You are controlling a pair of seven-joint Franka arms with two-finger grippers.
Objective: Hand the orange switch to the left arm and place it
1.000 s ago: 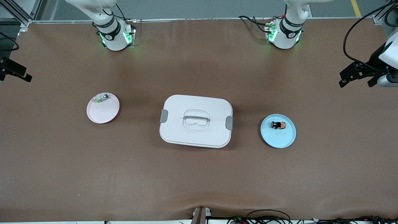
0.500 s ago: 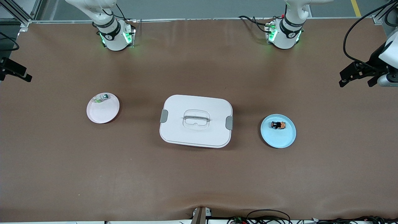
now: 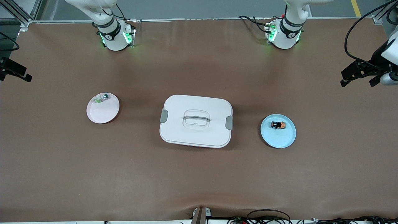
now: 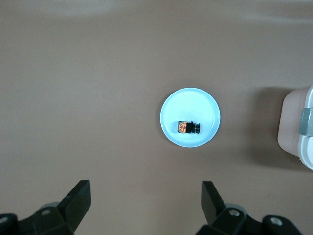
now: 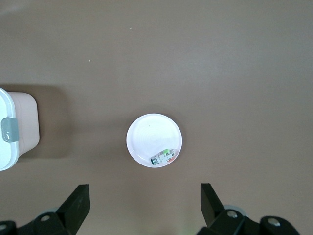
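Observation:
The orange switch (image 3: 278,125) is a tiny black part with an orange face. It lies on a blue plate (image 3: 279,141) toward the left arm's end of the table, and also shows in the left wrist view (image 4: 188,127). The white lidded box (image 3: 196,132) stands mid-table between the two plates. My left gripper (image 3: 357,83) hangs high over bare table near the blue plate, open and empty (image 4: 145,190). My right gripper (image 3: 14,77) hangs high over bare table near the pink plate, open and empty (image 5: 145,192).
A pink plate (image 3: 104,116) toward the right arm's end holds a pale whitish-green part (image 3: 101,98), also in the right wrist view (image 5: 164,158). The box's edge shows in both wrist views (image 4: 298,122) (image 5: 14,117). Cables lie along the table's near edge (image 3: 267,216).
My left gripper has risen slightly. The right gripper, switch, plates and box have not moved.

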